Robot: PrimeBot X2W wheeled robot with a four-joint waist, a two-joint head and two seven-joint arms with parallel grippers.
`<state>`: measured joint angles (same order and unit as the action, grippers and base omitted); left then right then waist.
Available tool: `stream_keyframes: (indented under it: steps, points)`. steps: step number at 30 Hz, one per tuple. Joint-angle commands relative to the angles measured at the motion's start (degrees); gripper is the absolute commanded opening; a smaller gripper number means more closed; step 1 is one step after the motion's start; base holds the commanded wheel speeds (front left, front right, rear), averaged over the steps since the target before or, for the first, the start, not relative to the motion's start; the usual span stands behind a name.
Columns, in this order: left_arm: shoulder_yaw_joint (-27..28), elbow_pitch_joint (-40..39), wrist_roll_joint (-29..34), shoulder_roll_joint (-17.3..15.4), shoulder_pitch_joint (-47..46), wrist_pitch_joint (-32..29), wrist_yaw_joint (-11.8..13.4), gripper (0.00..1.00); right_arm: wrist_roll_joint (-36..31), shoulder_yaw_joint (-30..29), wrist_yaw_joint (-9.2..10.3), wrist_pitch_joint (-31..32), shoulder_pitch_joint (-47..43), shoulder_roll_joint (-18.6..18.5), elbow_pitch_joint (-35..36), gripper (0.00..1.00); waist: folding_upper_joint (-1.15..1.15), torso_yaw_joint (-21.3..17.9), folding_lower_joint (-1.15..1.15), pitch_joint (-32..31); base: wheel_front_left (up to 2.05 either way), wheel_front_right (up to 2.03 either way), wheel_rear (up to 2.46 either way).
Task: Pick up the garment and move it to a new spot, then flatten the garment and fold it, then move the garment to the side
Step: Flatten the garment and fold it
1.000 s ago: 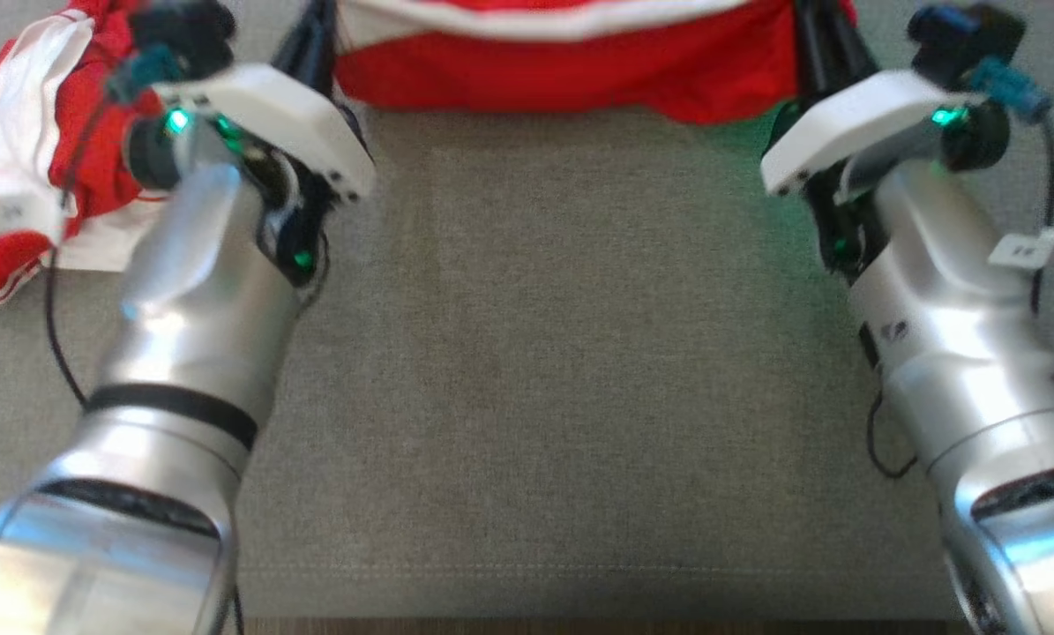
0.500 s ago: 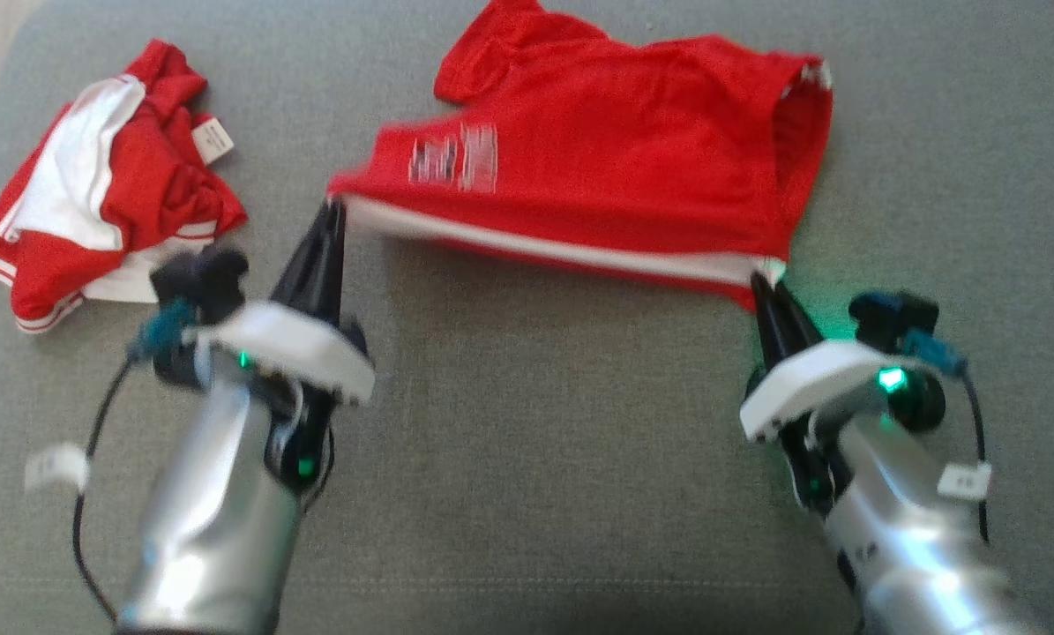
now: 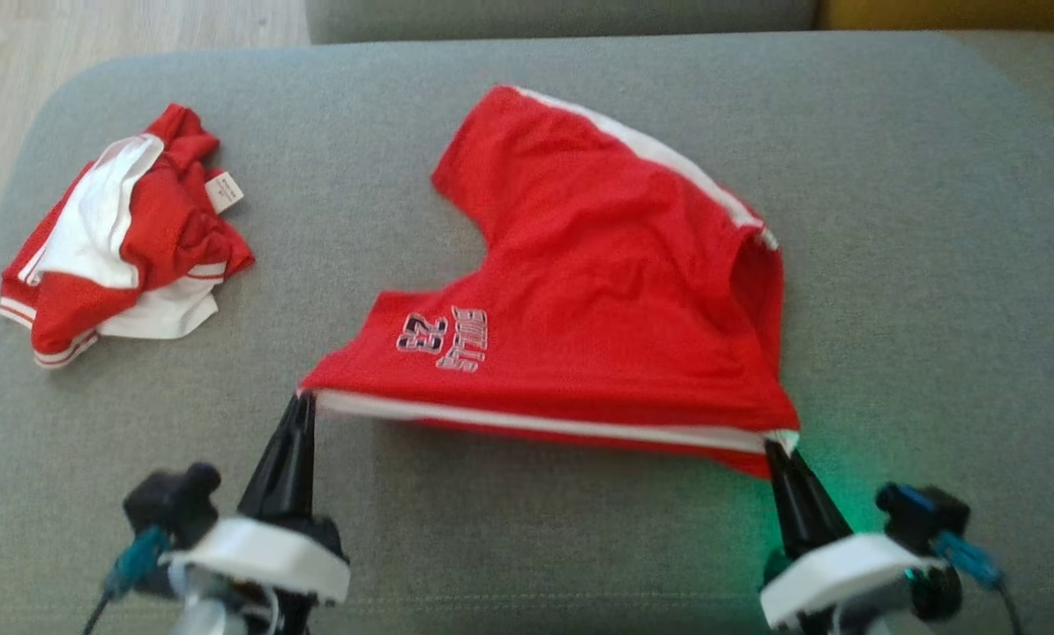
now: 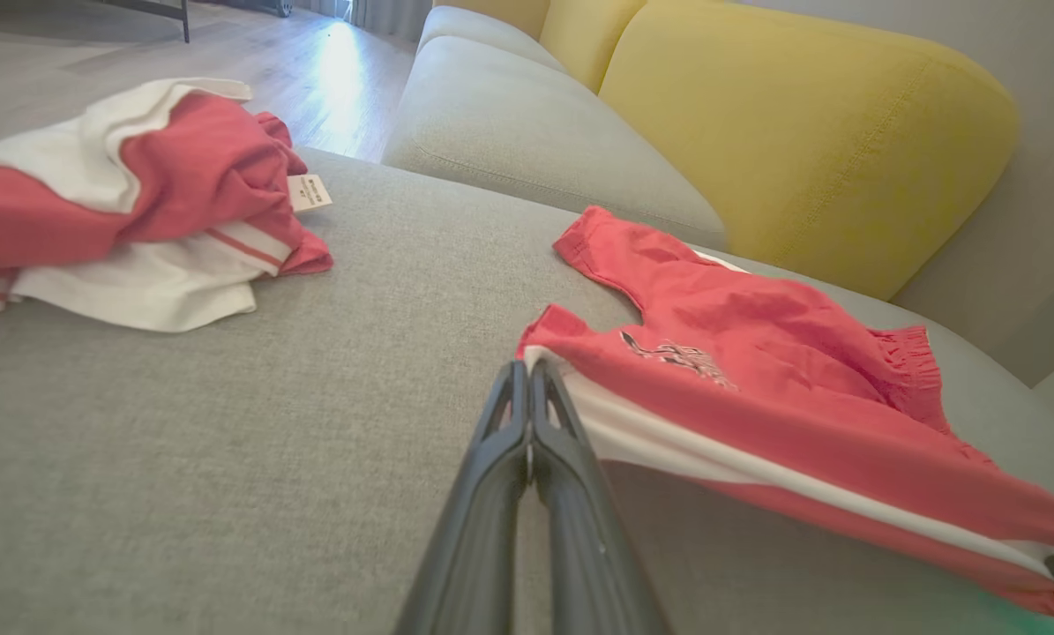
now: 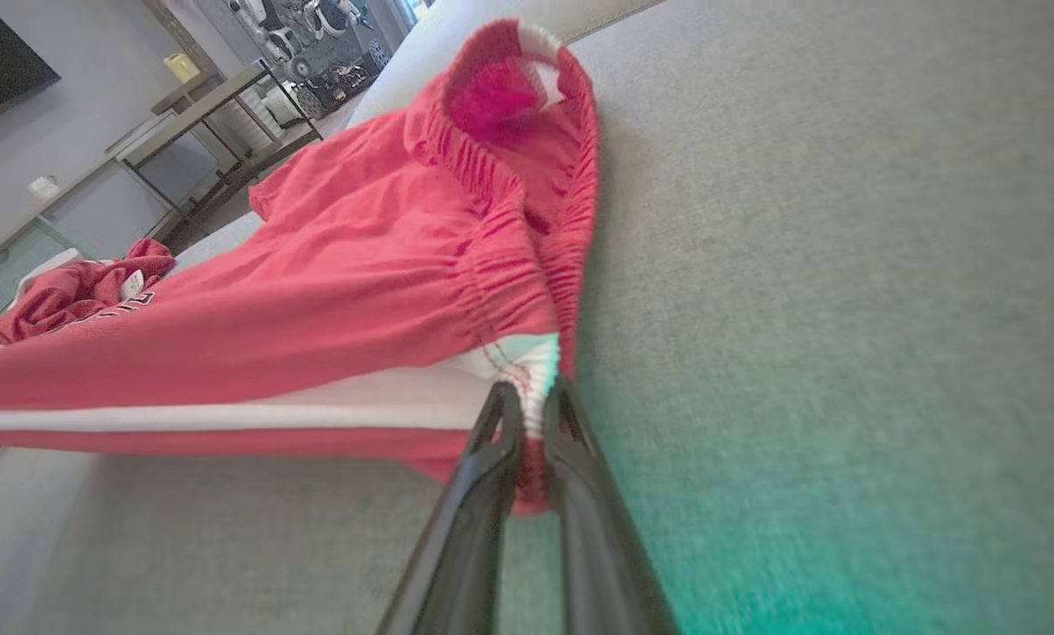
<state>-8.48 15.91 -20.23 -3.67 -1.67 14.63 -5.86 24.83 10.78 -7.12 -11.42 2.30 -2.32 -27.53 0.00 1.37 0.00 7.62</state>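
Nearest me, my left gripper (image 3: 302,401) has its jaws pressed together on the hem corner of the red shorts (image 3: 615,291). My right gripper (image 3: 772,445) has its jaws clamped on the elastic waistband corner. Between them the white side stripe (image 3: 535,423) is stretched taut and held just off the grey cushion (image 3: 527,547), with shadow beneath it. Beyond the stripe, a print (image 3: 443,339) reads "BULLS 23", sideways to me. The rest of the shorts slopes down onto the cushion, about midway between its left and right edges. By the left edge lies a crumpled red-and-white garment (image 3: 121,238). Its white tag (image 3: 225,191) is too small to read. Farthest off, yellow backrests (image 4: 800,132) rise behind the cushion.
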Motion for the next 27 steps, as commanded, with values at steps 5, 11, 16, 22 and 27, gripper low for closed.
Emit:
stream_keyframes:
  steps: [5,11,16,22,27]
  points:
    - [4.40,-6.67,-0.65,-1.67,5.78,0.07,2.47,0.00,-0.34,-2.95,-0.36,5.27,-10.88,-0.57,14.37,0.00,0.00,-0.94,0.00,-2.20,0.00,0.00,0.00]
    - [4.12,-12.44,-0.70,-2.12,9.12,-2.26,3.58,0.00,0.27,-3.50,-0.36,10.64,-18.81,-0.56,25.25,0.00,0.00,-1.34,0.00,-2.75,0.00,0.00,0.00]
    - [3.37,-14.12,-0.25,-4.15,5.52,-4.21,2.50,0.00,1.77,-2.57,-0.36,12.15,-17.97,-0.56,28.19,0.00,0.00,-1.86,0.00,-2.00,0.00,0.00,0.00]
    - [1.36,-12.33,-0.06,-6.09,-2.40,-6.21,0.64,0.00,5.18,-2.72,-0.36,10.52,-14.09,-0.56,27.60,0.00,0.00,-2.10,0.00,-0.07,0.00,0.00,0.00]
    - [-2.13,-7.38,-0.15,-7.01,-13.98,-8.36,-0.75,0.00,8.34,-2.45,-0.36,7.83,-8.15,-0.56,24.54,0.00,0.00,-2.04,0.00,2.75,0.00,0.00,0.00]
